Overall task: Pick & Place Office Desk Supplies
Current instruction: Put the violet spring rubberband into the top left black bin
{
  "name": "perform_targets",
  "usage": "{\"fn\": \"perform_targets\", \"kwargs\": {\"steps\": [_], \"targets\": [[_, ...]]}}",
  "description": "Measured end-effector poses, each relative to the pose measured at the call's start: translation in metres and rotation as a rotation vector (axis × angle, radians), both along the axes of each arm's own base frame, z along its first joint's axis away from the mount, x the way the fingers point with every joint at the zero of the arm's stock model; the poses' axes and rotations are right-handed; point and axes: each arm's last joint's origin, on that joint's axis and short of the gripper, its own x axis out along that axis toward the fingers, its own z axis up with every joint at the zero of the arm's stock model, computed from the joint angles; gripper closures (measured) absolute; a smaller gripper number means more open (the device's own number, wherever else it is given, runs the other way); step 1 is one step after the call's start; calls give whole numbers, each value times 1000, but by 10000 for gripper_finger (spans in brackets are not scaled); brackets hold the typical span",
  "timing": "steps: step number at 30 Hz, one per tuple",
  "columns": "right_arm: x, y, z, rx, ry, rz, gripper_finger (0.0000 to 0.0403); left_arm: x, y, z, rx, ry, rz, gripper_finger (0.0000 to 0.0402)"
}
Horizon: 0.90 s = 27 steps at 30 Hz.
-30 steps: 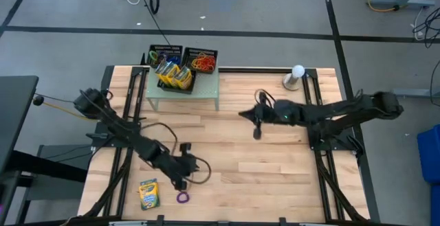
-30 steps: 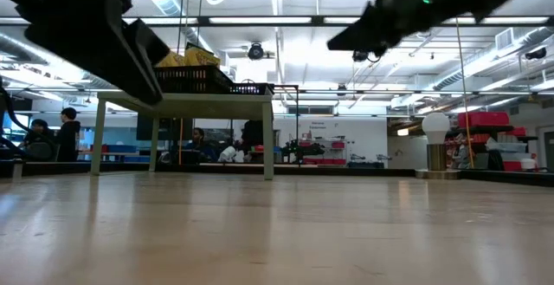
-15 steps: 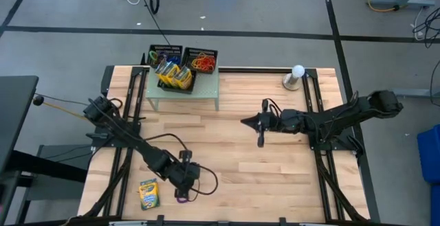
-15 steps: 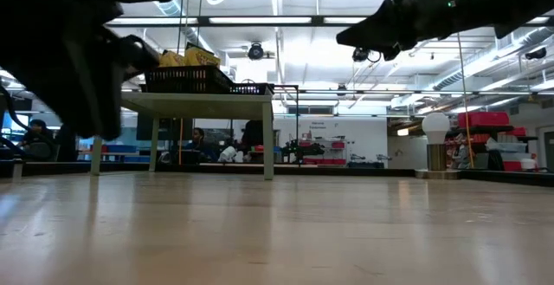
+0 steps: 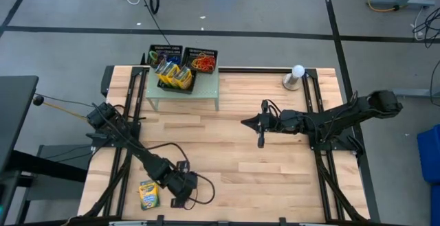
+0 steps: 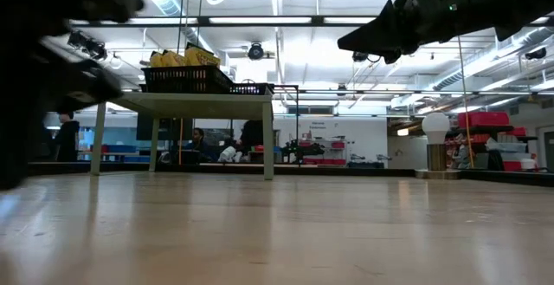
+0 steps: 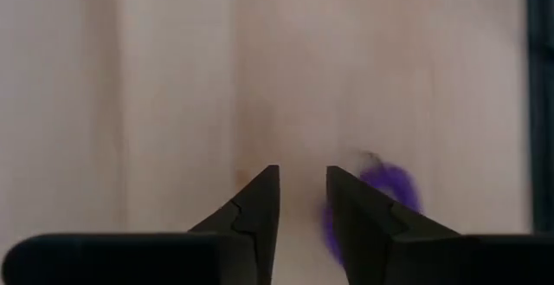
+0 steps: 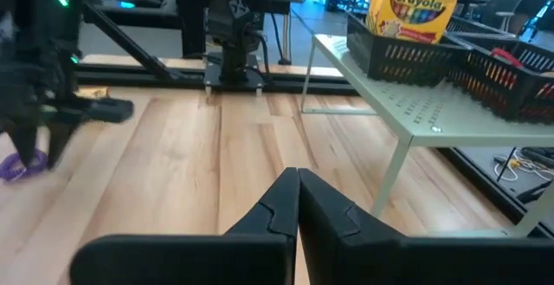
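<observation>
One fuzzy purple rubber-band loop (image 7: 385, 190) beside left pincer (image 7: 302, 200), smooth pale wood (image 7: 156, 86).

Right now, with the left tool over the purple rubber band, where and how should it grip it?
Pinch one strand of the thin purple rubber-band loop, coming straight down. It lies flat on the wooden table, beside one finger of the open left tool rather than in the gap, so shift sideways first.
</observation>
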Motion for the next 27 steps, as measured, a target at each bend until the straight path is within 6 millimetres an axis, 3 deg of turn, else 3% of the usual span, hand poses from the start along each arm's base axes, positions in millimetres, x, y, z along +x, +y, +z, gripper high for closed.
{"fn": "perform_targets", "kwargs": {"steps": [8, 13, 17, 24, 27], "targets": [[1, 0, -1, 2, 5, 0, 392, -17, -14, 2, -26, 36, 36, 227], [1, 0, -1, 2, 6, -1, 392, -21, -20, -12, -16, 92, 60, 206], [1, 0, -1, 2, 6, 0, 392, -21, -21, -19, -8, 114, 83, 238], [1, 0, -1, 1, 7, 0, 392, -23, -18, -12, 14, 86, 54, 367], [1, 0, -1, 1, 8, 0, 392, -24, -16, -7, 37, 76, 26, 388]]}}
